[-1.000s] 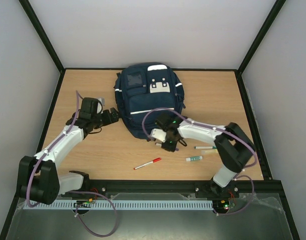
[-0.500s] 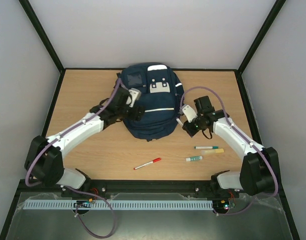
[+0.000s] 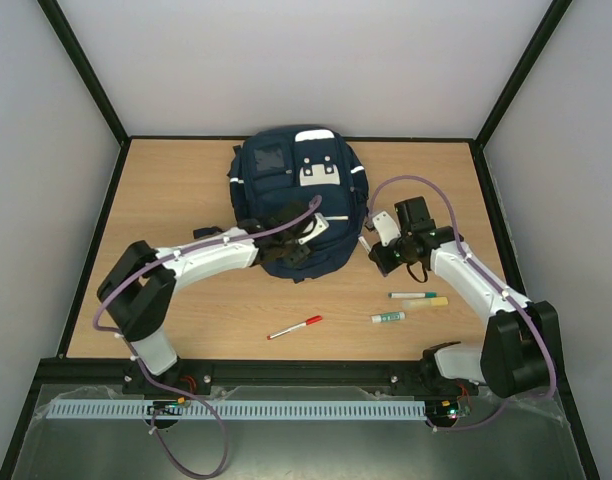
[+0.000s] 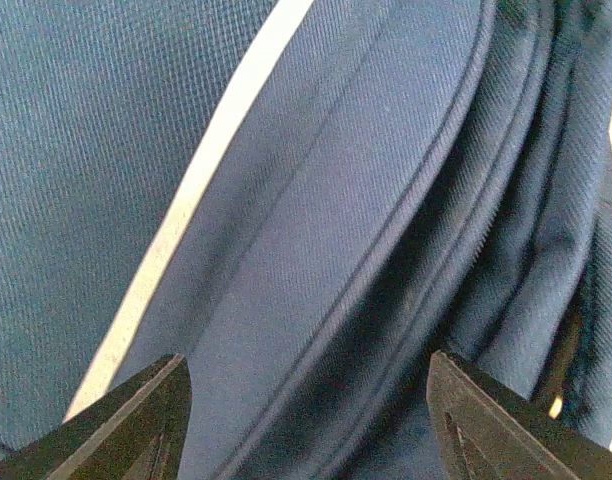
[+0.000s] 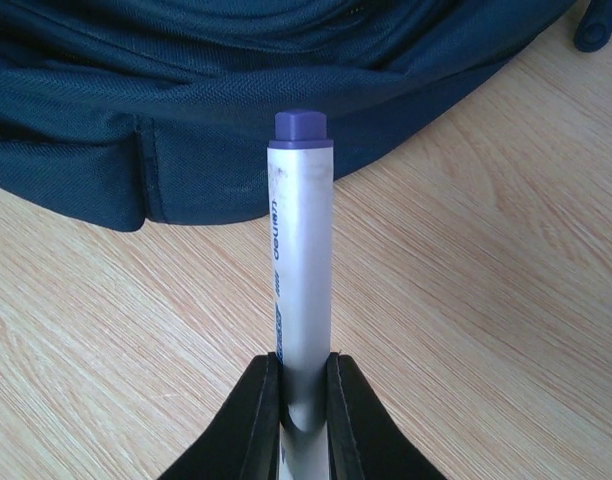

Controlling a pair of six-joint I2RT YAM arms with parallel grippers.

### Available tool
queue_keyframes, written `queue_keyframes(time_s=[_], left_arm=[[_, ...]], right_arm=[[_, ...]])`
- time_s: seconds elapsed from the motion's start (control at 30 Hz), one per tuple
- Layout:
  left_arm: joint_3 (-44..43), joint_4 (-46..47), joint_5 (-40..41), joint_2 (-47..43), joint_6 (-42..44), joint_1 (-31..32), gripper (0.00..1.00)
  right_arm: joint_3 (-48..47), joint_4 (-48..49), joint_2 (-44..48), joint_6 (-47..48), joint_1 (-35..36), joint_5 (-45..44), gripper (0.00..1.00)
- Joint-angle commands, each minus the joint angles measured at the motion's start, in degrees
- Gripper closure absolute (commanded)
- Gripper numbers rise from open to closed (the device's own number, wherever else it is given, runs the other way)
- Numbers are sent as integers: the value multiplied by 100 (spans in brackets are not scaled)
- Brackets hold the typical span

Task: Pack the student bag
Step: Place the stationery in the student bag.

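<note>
The student bag (image 3: 296, 190) lies flat at the back middle of the table, navy with a thin white stripe. My left gripper (image 3: 298, 240) hovers low over its lower front. In the left wrist view the left gripper (image 4: 304, 400) is open, its two tips wide apart over the bag's (image 4: 366, 200) zipper seams and folds. My right gripper (image 3: 378, 255) sits just right of the bag's lower corner. It is shut on a white marker with a purple cap (image 5: 301, 250), which points at the bag's (image 5: 236, 90) edge, above the wood.
A red pen (image 3: 295, 327) lies near the front middle. A green-capped marker (image 3: 412, 295), a pale yellow stick (image 3: 438, 301) and a small green-and-white tube (image 3: 388, 317) lie at the front right. Black frame rails border the table.
My left arm swung right from beside the bag onto its lower front, jaws narrowing somewhat. My right arm carried the marker from the bag's bottom edge to its right corner, then stayed.
</note>
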State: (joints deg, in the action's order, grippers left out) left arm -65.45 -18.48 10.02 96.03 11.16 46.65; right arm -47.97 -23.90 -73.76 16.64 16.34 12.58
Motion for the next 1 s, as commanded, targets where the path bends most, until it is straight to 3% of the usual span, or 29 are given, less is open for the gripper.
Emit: queue_keyframes(time_s=[0.0, 0.13, 0.27, 0.43, 0.57, 0.83, 0.97], left_arm=[[-407, -73, 633, 320, 361, 90, 34], [-470, 68, 1182, 541, 608, 237, 36], [-643, -38, 1398, 797, 720, 305, 46], [-391, 175, 1332, 753, 948, 476, 42], [-392, 260, 1750, 843, 977, 582, 46], [-811, 162, 2296, 1041, 755, 612, 78], [-881, 407, 2527, 833, 823, 622, 87]], right_arm=[[78, 61, 207, -118, -29, 56, 99], [129, 77, 216, -100, -33, 36, 99], [118, 70, 154, -99, -26, 28, 99], [134, 74, 147, -91, -32, 0, 99], [123, 79, 143, -91, -30, 5, 99], [144, 98, 146, -122, -31, -120, 99], [146, 112, 144, -141, -31, -188, 99]])
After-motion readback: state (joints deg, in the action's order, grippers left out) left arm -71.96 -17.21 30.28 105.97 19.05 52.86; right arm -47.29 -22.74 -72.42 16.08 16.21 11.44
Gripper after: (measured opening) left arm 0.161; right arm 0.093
